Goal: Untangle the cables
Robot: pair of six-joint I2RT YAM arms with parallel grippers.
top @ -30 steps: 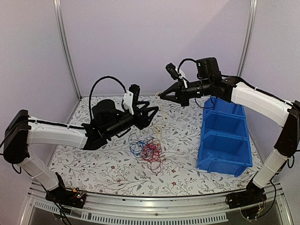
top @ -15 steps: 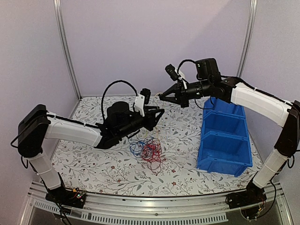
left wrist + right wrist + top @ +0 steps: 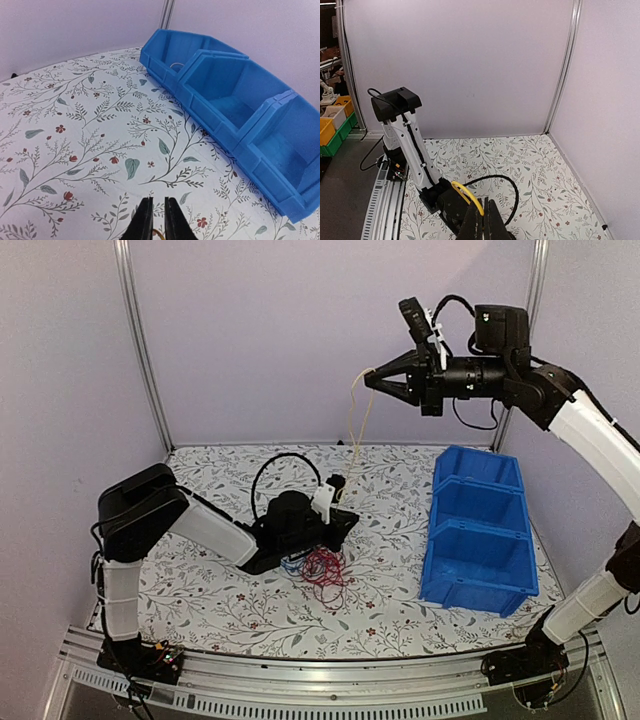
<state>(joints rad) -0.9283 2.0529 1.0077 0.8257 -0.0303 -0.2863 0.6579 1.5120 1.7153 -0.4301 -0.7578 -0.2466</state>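
Overall, the largest item is the rectangular desk with a white floral-print cover (image 3: pixel 230 610), which carries everything else.

Along its right edge, from the far-right corner toward the near edge, stands a blue plastic storage bin with 3 open compartments (image 3: pixel 470 590).

The 2 arms come next. The black-and-white left arm (image 3: pixel 215 530) reaches low from the near-left corner toward the desk centre. The black-and-white right arm (image 3: pixel 590 435) rises from the near-right corner and extends high above the far edge.

The cables, a loose clump of thin, mostly red wires with some blue strands (image 3: pixel 322 565), lie on the cover at the desk centre, slightly toward the near edge and well apart from the bin.

The left gripper (image 3: pixel 345 523) sits low at the far side of the clump. In the left wrist view its jaws stand nearly together with a thin gap. A yellow-orange trace shows in that gap at the bottom frame edge; whether the jaws clamp it cannot be told.

The right gripper (image 3: pixel 372 378) is held high, jaws clamped together on a single thin pale yellow strand (image 3: pixel 355 420). That strand hangs down toward the left gripper; it can be followed down to that gripper's jaws.
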